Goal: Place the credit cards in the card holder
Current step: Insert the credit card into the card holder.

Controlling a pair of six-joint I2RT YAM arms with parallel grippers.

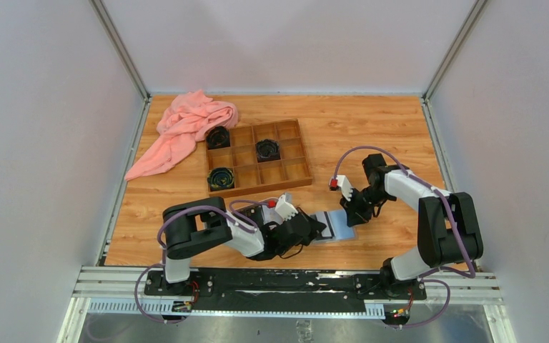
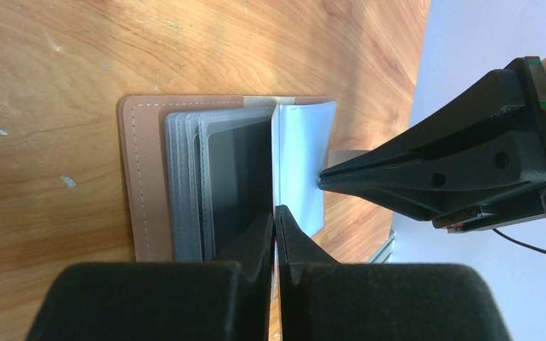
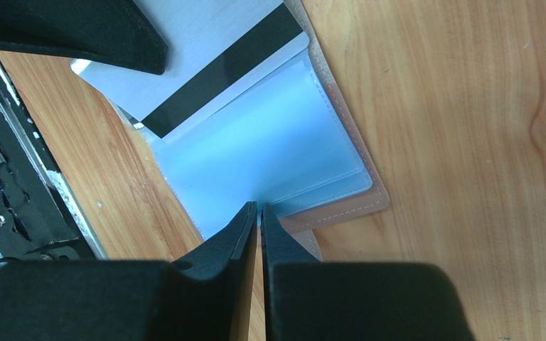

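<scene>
Jaws closed, striped card (image 3: 210, 42) at card holder (image 3: 291, 156)

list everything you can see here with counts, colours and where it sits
tan leather-look card holder: one, pale blue sleeves inside, open near the table's front edge
white plastic card: one, black stripe, partly inside a sleeve
dark card: one, black, in a grey sleeve
wooden compartment box: one, brown, mid-table
round coiled items: three, black, separate box compartments
crumpled cloth: one, pink, far left by the box
wooden table: one, light brown
left gripper: one, black, shut on the white plastic card
right gripper: one, black, pinching a sleeve edge
</scene>
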